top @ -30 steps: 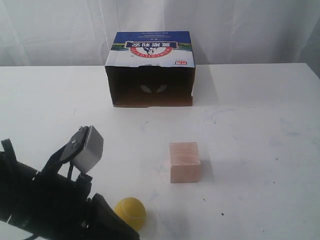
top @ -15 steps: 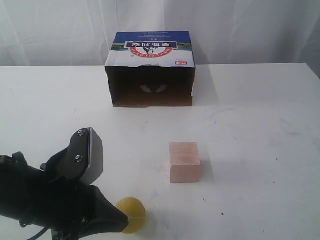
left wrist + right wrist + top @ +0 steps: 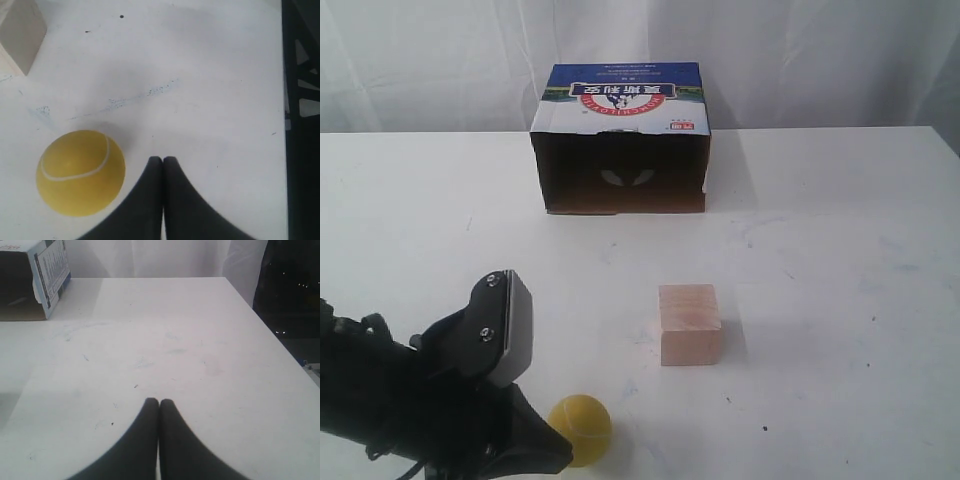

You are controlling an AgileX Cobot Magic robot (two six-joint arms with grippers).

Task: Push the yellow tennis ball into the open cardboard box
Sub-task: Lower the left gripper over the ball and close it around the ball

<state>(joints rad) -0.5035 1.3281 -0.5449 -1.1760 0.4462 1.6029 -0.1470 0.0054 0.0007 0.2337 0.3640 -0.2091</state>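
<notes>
Your left gripper (image 3: 163, 160) is pinched fully together and empty, its tips low over the bench (image 3: 840, 250) just beside the yellow tennis ball (image 3: 581, 428); you cannot tell whether they touch it. The ball sits near the front edge, well apart from the open cardboard box (image 3: 620, 140) (dark mouth facing the ball) at the back. The pale wooden cube (image 3: 689, 323) stands right of the ball. Your right gripper (image 3: 159, 402) is likewise closed, empty, over bare bench.
</notes>
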